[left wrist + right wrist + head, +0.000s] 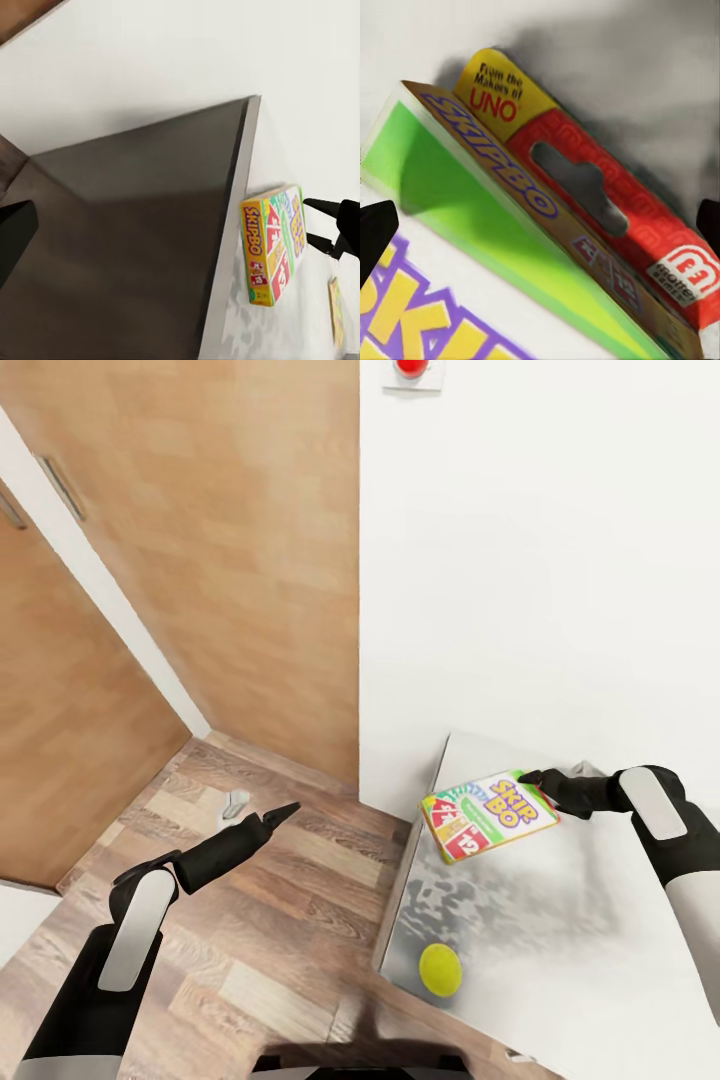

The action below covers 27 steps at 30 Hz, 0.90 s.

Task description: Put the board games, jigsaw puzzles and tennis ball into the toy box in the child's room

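Skip-Bo box [488, 815]: held tilted above the pale mottled counter [560, 920], near its far corner by the white wall [540, 560]; right tool [535, 778] closed on the box's edge
Tennis ball [440, 969]: resting on the counter near its front edge, well apart from the box
Left tool [283, 813]: over the wood-plank floor [290, 920], holding nothing; fingers wide apart
Wooden door [230, 550]: beyond the floor

Bright, even render light; soft dark shadow on table [560, 920] under Skip-Bo box [488, 815]; wood door [200, 540] slightly blurred, wide-angle stretch.
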{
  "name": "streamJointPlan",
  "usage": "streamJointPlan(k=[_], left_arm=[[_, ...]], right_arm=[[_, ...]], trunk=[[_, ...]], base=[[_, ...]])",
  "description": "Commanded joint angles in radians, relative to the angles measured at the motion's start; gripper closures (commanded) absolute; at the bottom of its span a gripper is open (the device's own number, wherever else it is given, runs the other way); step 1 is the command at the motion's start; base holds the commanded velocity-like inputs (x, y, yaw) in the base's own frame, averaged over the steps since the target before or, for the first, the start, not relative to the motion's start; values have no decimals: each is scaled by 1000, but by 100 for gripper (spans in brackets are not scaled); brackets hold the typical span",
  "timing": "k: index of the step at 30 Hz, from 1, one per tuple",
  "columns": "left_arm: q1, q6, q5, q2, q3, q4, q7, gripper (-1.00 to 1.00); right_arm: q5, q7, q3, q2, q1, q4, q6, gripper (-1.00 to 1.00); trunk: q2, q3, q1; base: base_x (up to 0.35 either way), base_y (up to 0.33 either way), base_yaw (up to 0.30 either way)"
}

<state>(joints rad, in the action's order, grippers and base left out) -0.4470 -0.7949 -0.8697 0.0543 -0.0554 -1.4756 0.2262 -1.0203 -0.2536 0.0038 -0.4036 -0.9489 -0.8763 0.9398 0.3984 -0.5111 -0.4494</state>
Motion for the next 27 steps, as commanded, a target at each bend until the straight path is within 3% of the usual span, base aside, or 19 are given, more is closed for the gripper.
streamJointPlan(k=[1,27], left_arm=[[-1,-6,1,0,-1,0,4,-100],[-1,-6,1,-1,-1,0,4,-100]], right_arm=[[-13,-9,1,-1,0,-1,2,-100],[-13,-10,1,-1,-1,-1,2,-100]], trunk=[[2,-1,-1],[2,1,-1]], base=[[0,0,161],[0,0,51]])
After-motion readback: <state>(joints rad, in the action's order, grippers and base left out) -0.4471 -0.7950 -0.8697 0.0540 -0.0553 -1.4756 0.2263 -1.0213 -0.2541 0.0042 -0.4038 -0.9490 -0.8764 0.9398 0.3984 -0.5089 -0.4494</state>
